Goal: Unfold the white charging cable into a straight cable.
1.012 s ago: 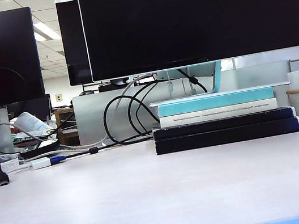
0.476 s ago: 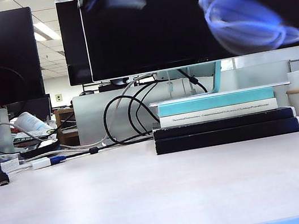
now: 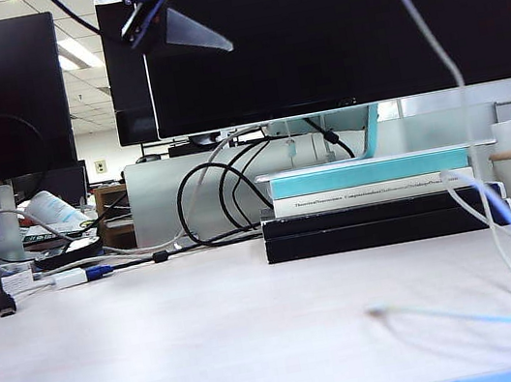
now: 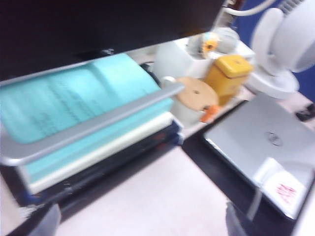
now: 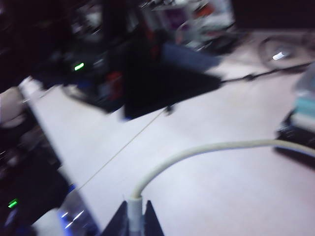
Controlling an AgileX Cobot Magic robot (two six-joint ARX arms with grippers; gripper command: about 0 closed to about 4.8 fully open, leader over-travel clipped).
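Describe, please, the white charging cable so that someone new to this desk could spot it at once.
Start at the big black monitor above the stack of books. In front of its right half the white charging cable hangs down from the shut right gripper and loops over the table. Unlike the thick black cables behind, it is thin, pale and dangling in mid-air.

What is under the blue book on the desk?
Under the light blue book lies a white book, then two dark books resting on the table. Their covers are hidden; only the spines show. A hanging white charging cable crosses them.
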